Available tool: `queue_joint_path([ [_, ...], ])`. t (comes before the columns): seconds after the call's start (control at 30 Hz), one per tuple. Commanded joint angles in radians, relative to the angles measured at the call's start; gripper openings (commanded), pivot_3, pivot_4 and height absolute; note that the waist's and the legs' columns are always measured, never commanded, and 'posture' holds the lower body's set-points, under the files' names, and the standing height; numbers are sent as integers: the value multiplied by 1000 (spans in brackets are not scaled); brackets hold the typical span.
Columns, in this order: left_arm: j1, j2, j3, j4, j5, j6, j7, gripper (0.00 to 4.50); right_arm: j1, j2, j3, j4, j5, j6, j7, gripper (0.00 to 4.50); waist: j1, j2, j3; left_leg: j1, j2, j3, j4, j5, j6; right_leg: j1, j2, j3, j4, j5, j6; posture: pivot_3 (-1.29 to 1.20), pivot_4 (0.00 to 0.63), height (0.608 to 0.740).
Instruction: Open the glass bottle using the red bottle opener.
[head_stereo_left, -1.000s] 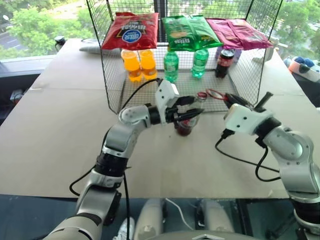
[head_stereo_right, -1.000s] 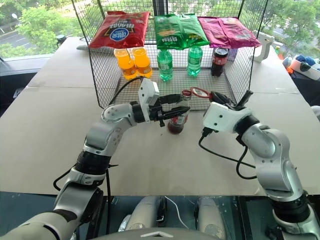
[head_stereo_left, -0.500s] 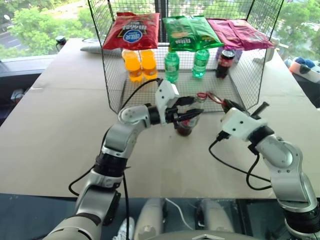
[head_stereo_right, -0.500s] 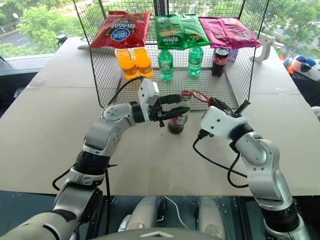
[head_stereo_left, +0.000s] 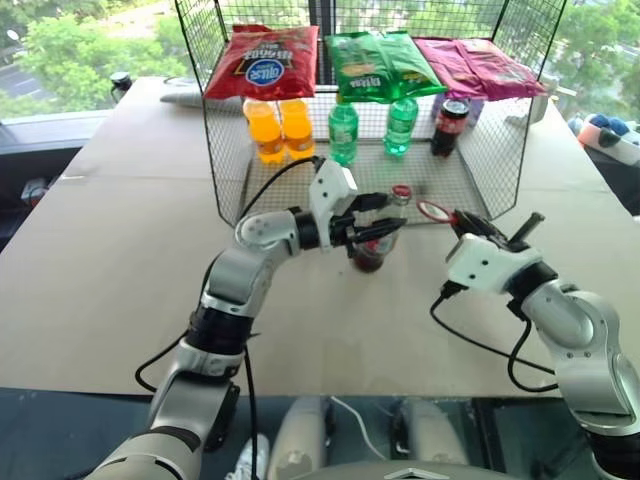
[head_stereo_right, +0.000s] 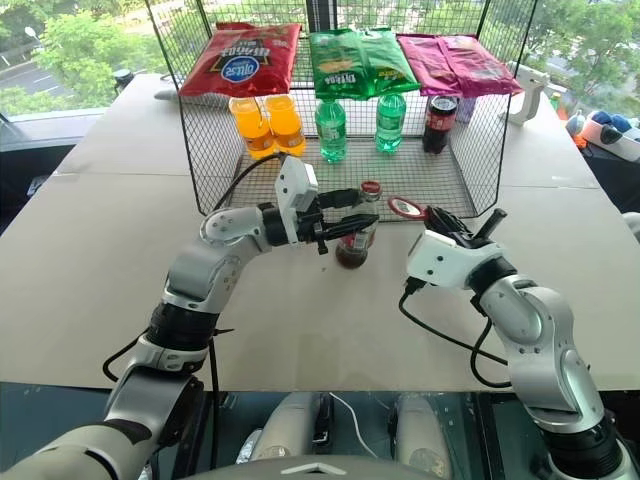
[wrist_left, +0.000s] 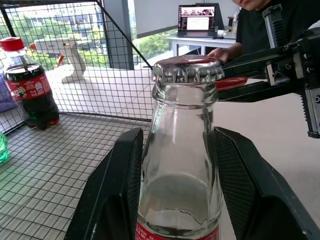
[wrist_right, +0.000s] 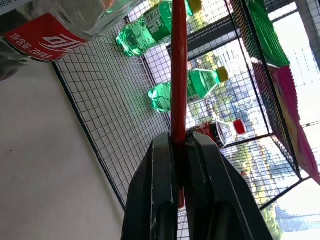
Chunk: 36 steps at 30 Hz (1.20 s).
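- The left gripper (head_stereo_left: 378, 226) has its two fingers (wrist_left: 120, 190) set on either side of the glass bottle (wrist_left: 182, 165), pressing on the shoulder just under the neck; it has not moved from this hold in the last second.
- The right gripper (head_stereo_right: 437, 217) is fully closed on the handle of the red bottle opener (wrist_right: 178, 75), which is pinched flat between the two black fingers (wrist_right: 157, 185).
- What has changed: a second ago the oval ring of the opener lay against the top of the bottle, near the cap (wrist_left: 187, 68). Now the right hand has come back toward the right and a little down, and the ring (head_stereo_left: 433, 211) stands just beside the bottle, apart from it.
- The cap is still crimped on the bottle mouth, so I judge the bottle is not yet open and this pass did not lift it.
- The bottle stands upright on the table (head_stereo_left: 110, 250), in front of the wire cage (head_stereo_left: 225, 150) with the green plastic bottles (head_stereo_left: 343, 130) and snack bags (head_stereo_left: 262, 62).
- Next, the ring probably must go again under the cap edge before any lever.
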Motion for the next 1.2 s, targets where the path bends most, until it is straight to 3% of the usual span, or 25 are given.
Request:
queue_joint_path([
  [0.03, 20, 10, -18, -3, 12, 21, 0, 2067, -29, 1, -3, -33, -14, -28, -12, 0, 0, 0, 0, 0, 0, 0, 0, 0, 0, 0, 0, 0, 0, 0, 0, 0, 150, 740],
  [0.8, 14, 9, -22, 5, 13, 23, 3, 2067, -99, 77, -17, -56, 2, 11, -12, 0, 0, 0, 0, 0, 0, 0, 0, 0, 0, 0, 0, 0, 0, 0, 0, 0, 150, 740],
  [1.0, 19, 10, -19, -2, 10, 24, 5, 2067, -41, 171, -43, -54, 65, 153, -11, 0, 1, 0, 0, 0, 0, 0, 0, 0, 0, 0, 0, 0, 0, 1, -1, 0, 150, 740],
  [1.2, 27, 14, -3, -19, 9, 19, 20, 2067, 45, 391, -110, -82, 353, 477, 46, 0, 0, 1, 0, 0, 2, -1, -1, 0, 0, 0, 0, 0, 0, 2, -3, 0, 150, 740],
])
